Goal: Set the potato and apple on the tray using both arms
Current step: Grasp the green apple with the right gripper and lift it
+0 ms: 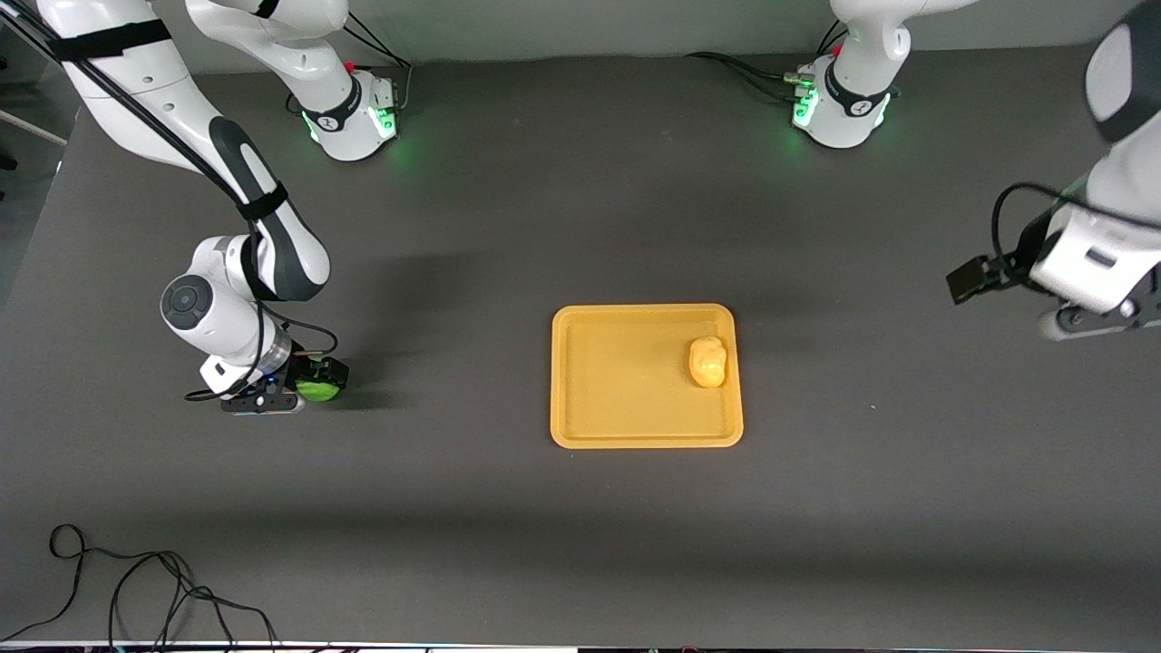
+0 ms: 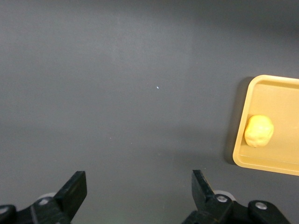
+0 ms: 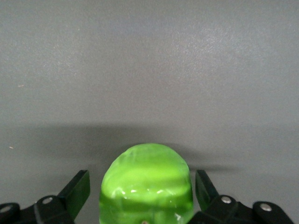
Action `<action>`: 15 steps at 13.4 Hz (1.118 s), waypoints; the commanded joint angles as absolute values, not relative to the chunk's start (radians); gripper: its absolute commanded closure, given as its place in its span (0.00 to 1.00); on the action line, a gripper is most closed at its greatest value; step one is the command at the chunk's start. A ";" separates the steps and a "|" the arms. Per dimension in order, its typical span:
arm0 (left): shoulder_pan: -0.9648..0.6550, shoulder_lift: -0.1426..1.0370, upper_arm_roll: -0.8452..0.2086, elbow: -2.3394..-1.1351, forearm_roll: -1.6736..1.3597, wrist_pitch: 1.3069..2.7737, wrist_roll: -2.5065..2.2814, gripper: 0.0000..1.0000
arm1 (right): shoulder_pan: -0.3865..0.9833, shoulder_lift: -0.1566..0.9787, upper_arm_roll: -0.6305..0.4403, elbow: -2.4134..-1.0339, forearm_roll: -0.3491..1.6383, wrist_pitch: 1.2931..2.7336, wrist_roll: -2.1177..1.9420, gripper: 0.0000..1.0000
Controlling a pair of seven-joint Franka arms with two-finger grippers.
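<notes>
Yellow-orange and lumpy, the potato [image 1: 707, 361] lies inside the tray [image 1: 626, 426], close against the rim on the side toward the left arm's end of the desk [image 1: 580, 544]. The tray sits flat near the middle of the desk. The left wrist view shows the same potato [image 2: 259, 131] resting just inside one side of the tray [image 2: 280, 163], a detail the front view gives only from overhead.

The bright green apple [image 1: 317, 390] is well apart from the tray, toward the right arm's end of the desk. In the front view it is half hidden under the right gripper [image 1: 313, 388]. The right wrist view shows more: the apple [image 3: 145, 186] sits between the jaws, which stand spread on either side with a gap to each, so they are not pinching it.

The left gripper [image 2: 139, 189] is moving over bare desk toward the left arm's end, well apart from the tray, its jaws spread wide with nothing between them. The front view shows its housing and fingers near the frame edge.
</notes>
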State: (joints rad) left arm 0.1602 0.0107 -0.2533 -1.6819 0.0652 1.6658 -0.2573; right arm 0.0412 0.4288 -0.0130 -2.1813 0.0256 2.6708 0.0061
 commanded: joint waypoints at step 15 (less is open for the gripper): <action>0.176 -0.110 -0.152 -1.690 -0.041 1.568 -0.068 0.00 | 0.220 0.230 -0.011 -1.537 0.040 1.747 0.245 0.62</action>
State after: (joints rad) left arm 0.1721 -0.1030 -0.1572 -1.7008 -0.0361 1.5839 -0.0934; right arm 0.1025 0.1602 -0.0071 -1.6612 0.0372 1.7933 0.0997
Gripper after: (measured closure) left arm 0.000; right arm 0.264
